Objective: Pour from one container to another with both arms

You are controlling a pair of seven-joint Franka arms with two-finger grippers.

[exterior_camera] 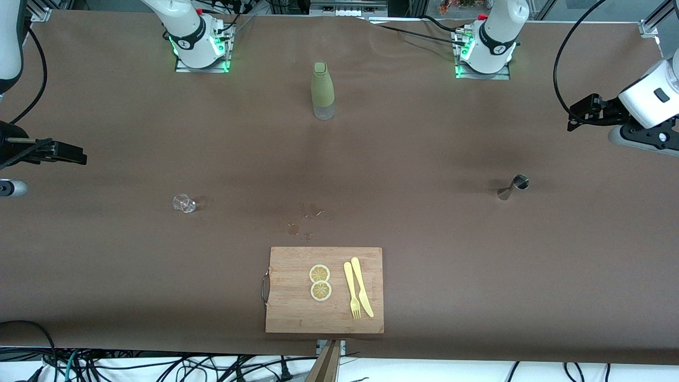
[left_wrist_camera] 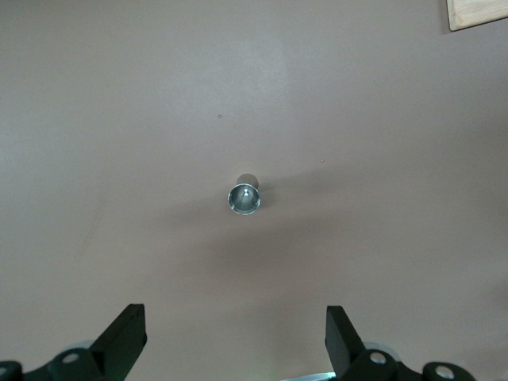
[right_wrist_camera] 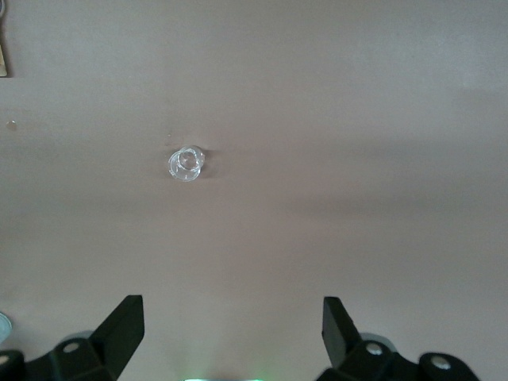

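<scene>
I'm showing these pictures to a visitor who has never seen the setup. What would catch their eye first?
Probably the bamboo cutting board at the table edge nearest the front camera, carrying two lemon slices beside a yellow plastic fork and knife. Next, the tall olive-green bottle standing between the arms' bases. The open left gripper hangs over a small steel jigger, and the open right gripper over a small clear glass.

Bottle (exterior_camera: 323,90) mid-table, cutting board (exterior_camera: 297,313) nearer camera (fork (exterior_camera: 351,291), knife (exterior_camera: 362,286) on it)
</scene>
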